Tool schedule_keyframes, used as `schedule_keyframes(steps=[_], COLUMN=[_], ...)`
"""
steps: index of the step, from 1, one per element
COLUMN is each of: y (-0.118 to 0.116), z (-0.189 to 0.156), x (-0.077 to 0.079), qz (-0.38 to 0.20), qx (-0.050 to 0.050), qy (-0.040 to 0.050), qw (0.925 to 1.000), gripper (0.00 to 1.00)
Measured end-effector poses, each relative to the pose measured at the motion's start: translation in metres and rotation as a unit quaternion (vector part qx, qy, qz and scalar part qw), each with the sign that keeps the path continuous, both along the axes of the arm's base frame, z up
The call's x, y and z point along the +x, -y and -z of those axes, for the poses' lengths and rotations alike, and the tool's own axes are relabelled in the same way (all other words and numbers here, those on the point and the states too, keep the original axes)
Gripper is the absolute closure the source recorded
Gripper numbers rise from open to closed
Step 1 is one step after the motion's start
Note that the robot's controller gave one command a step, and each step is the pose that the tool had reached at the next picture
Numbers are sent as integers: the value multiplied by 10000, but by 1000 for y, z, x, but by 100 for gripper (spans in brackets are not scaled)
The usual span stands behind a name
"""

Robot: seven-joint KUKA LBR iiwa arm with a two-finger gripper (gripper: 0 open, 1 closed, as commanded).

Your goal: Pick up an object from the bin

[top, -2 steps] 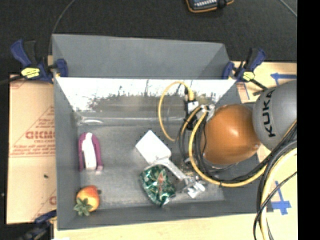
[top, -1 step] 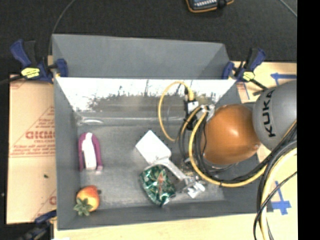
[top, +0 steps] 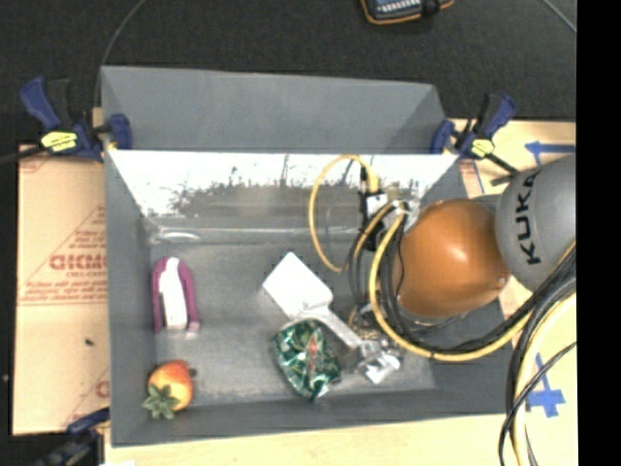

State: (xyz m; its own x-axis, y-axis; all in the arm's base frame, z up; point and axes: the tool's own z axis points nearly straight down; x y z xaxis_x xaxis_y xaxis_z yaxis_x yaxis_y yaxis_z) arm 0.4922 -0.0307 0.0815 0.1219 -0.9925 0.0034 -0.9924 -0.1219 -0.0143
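Observation:
My gripper is low in the bin's front right part, under the arm's orange cover. Just left of it lies a crumpled green foil packet with red and white print, close to or touching the gripper. A flat white square piece lies tilted just behind the packet, and a pale strip runs from it towards the gripper. I see nothing held in the gripper.
A purple and white bottle-like thing lies along the bin's left side. A red and yellow toy fruit with green leaves sits in the front left corner. The arm with its cables covers the bin's right part.

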Motion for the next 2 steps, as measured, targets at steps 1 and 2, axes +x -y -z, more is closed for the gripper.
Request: schedule_keyframes(steps=[1,2], y=[0,-1], z=[-11,-35], x=[0,-3], qz=[8,11], qx=[6,14], qy=[13,-52], qw=[10000,10000], gripper=[100,100])
